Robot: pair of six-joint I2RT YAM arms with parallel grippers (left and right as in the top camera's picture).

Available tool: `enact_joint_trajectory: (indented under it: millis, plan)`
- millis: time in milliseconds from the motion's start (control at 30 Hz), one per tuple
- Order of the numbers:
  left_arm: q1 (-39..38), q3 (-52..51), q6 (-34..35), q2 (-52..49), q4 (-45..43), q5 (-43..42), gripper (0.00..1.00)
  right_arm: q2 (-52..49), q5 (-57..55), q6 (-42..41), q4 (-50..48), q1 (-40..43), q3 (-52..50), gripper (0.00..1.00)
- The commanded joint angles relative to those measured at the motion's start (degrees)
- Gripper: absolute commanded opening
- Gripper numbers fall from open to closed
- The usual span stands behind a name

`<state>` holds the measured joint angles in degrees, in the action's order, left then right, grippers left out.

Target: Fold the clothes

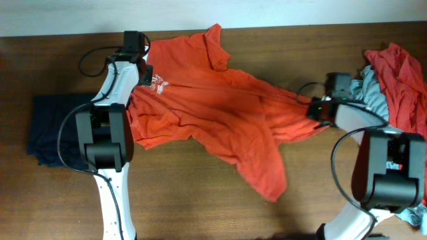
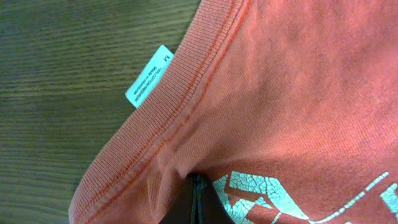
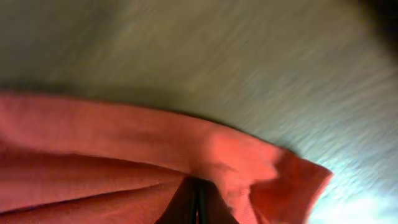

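The orange-red T-shirt (image 1: pixel 220 107) sprawls rumpled across the middle of the wooden surface (image 1: pixel 187 200), one flap trailing toward 5 o'clock. A red shirt (image 1: pixel 400 80) and a grey-blue shirt (image 1: pixel 373 90) heap at 2 o'clock; a navy shirt (image 1: pixel 50 130) lies at 9. Bare wood opens at 6. The left pincer (image 2: pixel 198 186) pinches the orange-red fabric below the collar at 10 o'clock, and the right pincer (image 3: pixel 199 190) pinches its edge at 3. The white collar tag (image 2: pixel 149 76) has print too fine to read.

Orange-red T-shirt (image 1: pixel 220 107): we see soft matt knit cloth, ribbed collar (image 2: pixel 155 118), cracked white print (image 2: pixel 261 193).
Bench (image 1: pixel 200 207): we see matt wood grain.
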<state>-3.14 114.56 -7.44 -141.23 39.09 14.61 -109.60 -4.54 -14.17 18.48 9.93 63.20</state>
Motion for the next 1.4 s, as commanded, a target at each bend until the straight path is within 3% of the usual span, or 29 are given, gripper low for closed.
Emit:
enact_joint_trajectory:
  millis: [0,100,267,433,567,833,1033,1233,1367]
  plan:
    - [-0.7,-1.9,-0.4,-4.2,2.6,-2.8,0.02,-0.8,-0.6,6.2,-0.5,2.6,5.4,0.04]
    - [-0.8,-1.3,-1.1,-4.0,3.9,-2.8,0.08,-0.8,-0.3,7.1,5.0,4.3,12.3,0.04]
    - [-0.8,4.8,-2.1,-3.0,10.3,-1.3,0.21,-0.7,6.0,7.1,24.1,4.8,27.1,0.05]
    - [-1.1,13.6,-2.1,-0.2,17.5,-6.5,0.34,-0.7,15.9,7.1,35.3,4.3,35.1,0.3]
    - [-2.4,16.9,-2.7,1.3,20.4,-12.2,0.36,-0.7,17.8,6.6,39.5,3.4,34.2,0.41]
    - [-6.6,16.9,-7.5,1.7,26.2,-11.7,0.38,-0.7,18.1,8.3,58.4,-3.1,34.1,0.45]
    - [-7.7,17.0,-7.4,6.9,32.1,-1.7,0.37,0.5,17.9,9.5,62.3,-10.2,34.1,0.45]
    - [-7.6,17.0,-5.2,20.1,40.7,-1.3,0.37,11.2,17.0,9.2,62.4,-16.6,34.1,0.44]
    - [-7.6,17.0,-0.7,29.1,46.9,-2.4,0.38,22.8,8.0,4.0,62.7,-20.3,34.1,0.45]
